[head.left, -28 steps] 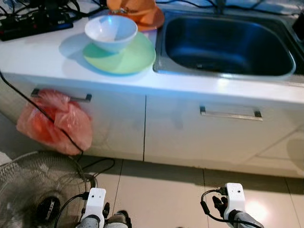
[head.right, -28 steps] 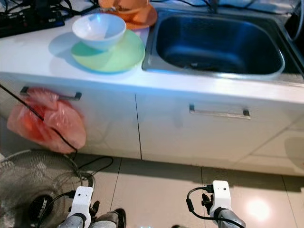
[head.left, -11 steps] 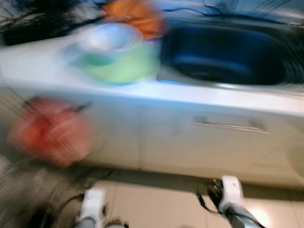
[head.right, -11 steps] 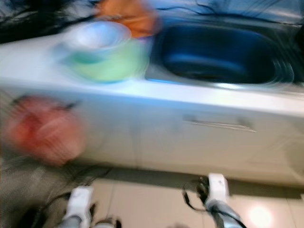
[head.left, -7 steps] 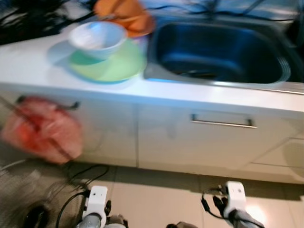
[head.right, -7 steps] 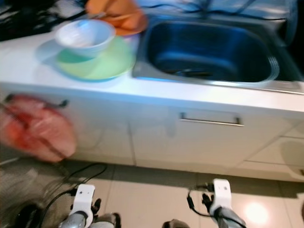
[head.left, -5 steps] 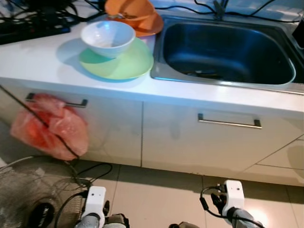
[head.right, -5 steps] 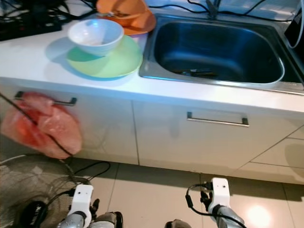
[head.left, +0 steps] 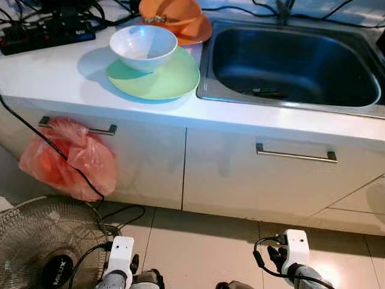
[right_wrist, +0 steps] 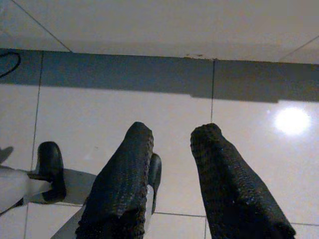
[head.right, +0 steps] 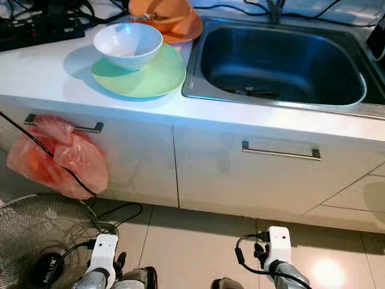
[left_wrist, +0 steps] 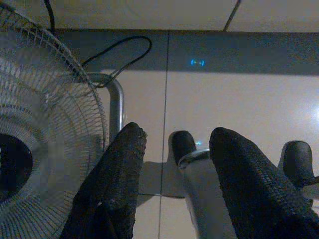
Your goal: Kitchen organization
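White kitchen surface (head.left: 54,72) runs across the head views, sharp now where a second ago the whole picture was smeared; the camera has steadied and swung slightly, so the stack of dishes sits a little further right than half a second ago. Nothing on the surface itself has moved. Judgement: the robot has finished repositioning in front of the cabinets and the organizing has not begun. Task items: a white ceramic bowl (head.left: 144,46) stands upright on a pale green round plate (head.left: 162,81), near the front edge, just beside the stainless steel sink (head.left: 295,60); behind them an orange bowl on an orange plate (head.left: 174,15), touching or nearly so. Some dark utensil lies in the sink bottom, too small to identify. A red plastic bag (head.left: 69,159) hangs from the left cabinet handle; a floor fan (head.left: 42,241) stands below. Left gripper (left_wrist: 174,144) and right gripper (right_wrist: 172,137) hang low over the tiled floor, fingers parted, holding nothing.
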Robot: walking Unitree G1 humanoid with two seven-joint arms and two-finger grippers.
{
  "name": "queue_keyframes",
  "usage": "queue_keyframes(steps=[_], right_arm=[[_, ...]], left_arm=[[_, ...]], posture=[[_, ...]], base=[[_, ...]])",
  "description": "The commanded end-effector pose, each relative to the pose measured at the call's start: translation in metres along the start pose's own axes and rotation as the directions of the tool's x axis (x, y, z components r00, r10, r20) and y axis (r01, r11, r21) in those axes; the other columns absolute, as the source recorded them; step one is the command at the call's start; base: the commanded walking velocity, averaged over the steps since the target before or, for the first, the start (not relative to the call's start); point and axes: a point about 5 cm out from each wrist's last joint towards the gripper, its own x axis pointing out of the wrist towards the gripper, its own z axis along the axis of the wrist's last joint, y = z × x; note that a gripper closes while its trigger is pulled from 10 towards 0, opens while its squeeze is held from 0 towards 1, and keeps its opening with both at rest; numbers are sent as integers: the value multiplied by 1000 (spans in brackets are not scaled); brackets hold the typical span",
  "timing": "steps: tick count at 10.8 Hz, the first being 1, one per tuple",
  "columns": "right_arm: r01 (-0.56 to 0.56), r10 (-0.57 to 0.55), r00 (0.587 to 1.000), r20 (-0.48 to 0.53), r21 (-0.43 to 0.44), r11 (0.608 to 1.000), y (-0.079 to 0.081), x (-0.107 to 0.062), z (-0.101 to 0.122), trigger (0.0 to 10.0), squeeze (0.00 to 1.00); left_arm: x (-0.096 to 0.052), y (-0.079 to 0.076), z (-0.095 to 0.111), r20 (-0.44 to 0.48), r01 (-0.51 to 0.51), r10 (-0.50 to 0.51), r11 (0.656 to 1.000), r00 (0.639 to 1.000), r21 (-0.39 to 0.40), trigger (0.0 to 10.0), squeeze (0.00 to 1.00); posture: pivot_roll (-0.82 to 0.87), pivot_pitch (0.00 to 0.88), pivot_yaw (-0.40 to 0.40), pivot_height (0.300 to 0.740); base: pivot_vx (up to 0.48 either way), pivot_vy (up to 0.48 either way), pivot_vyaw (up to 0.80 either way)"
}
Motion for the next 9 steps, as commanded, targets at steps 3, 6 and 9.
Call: queue_keyframes(steps=[3, 6, 9], right_arm=[[35, -33, 996, 83, -19, 999, -5, -5, -1, 10000, 0], [37, -29, 979, 200, -39, 999, -4, -8, 7, 10000, 0], [84, -63, 937, 345, -49, 995, -6, -12, 20, 10000, 0]], left_arm=[[3, 9, 26, 159, -41, 42, 999, 986, -5, 10000, 0], [-5, 11, 68, 437, -65, 20, 994, 899, 88, 10000, 0], [-30, 9, 121, 687, -109, 17, 990, 727, 91, 10000, 0]], posture=[[87, 178, -28, 740], [83, 187, -30, 740], [98, 215, -36, 740]], base=[[0, 0, 0], [0, 0, 0], [0, 0, 0]])
